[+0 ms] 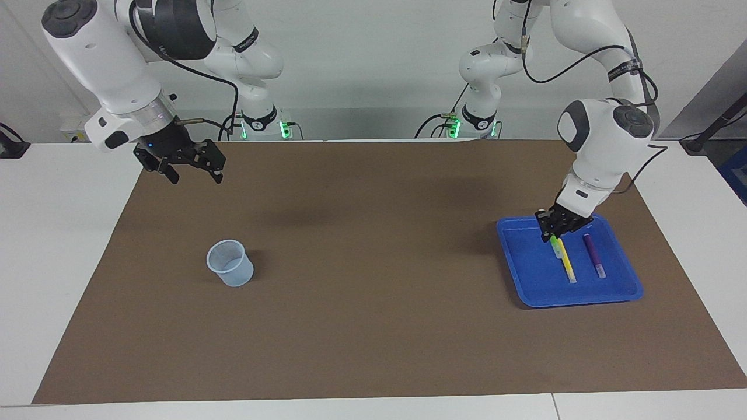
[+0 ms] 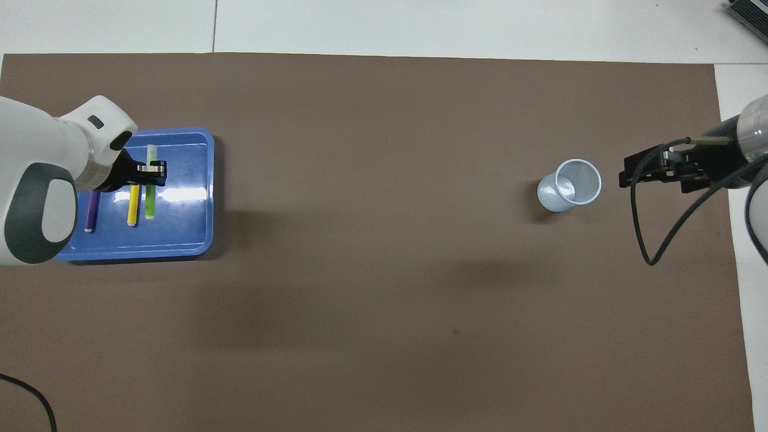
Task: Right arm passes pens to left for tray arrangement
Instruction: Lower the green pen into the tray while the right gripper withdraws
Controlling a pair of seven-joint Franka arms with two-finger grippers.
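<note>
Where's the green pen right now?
The green pen is in the left gripper, over the blue tray at the left arm's end of the table, beside the yellow pen.

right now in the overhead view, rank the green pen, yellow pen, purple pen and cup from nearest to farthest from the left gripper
1. green pen: held in the left gripper, over the blue tray.
2. yellow pen: lying in the tray, right beside the green one.
3. purple pen: in the tray, next to the yellow pen.
4. cup: at the right arm's end of the table, by the open right gripper.
</note>
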